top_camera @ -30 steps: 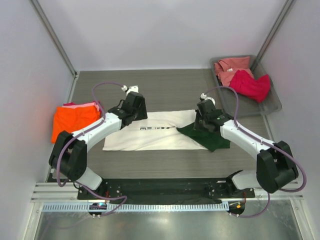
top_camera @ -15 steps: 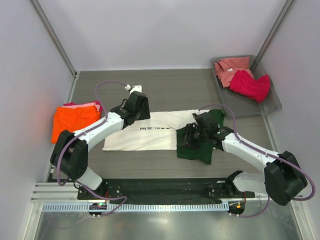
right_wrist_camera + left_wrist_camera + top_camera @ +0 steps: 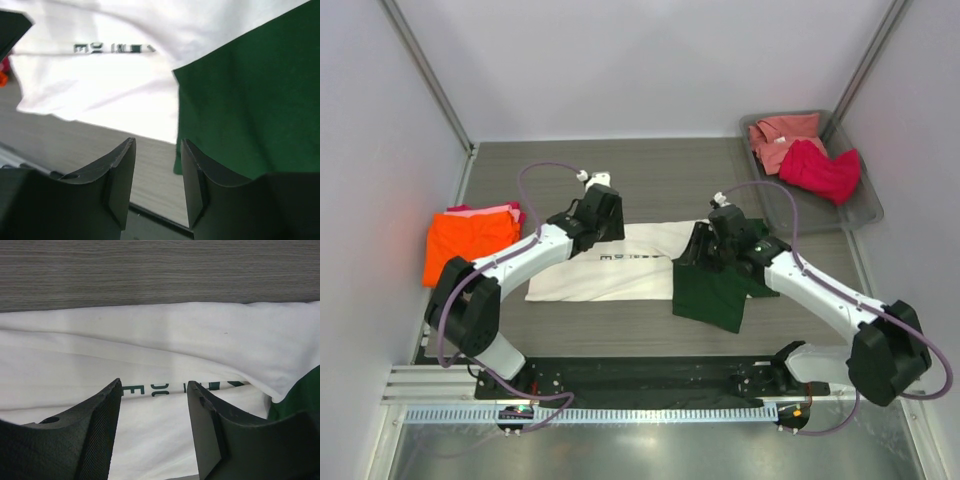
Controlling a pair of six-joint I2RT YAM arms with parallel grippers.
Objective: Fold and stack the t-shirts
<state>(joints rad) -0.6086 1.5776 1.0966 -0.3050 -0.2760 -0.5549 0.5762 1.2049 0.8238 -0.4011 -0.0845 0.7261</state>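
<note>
Released, the green sleeve (image 3: 710,295) now lies flat across the cream shirt's (image 3: 600,275) right end; right gripper (image 3: 157,145) and left gripper (image 3: 154,385) hover over that shirt, jaws apart, empty.

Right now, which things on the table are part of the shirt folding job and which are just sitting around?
Job: cream tee with green sleeve; orange tee at left; salmon tee and crimson tee.
Just there: grey tray holding those two; aluminium rail at the near edge.

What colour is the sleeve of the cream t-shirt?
The sleeve is dark green, clearest in the right wrist view.
</note>
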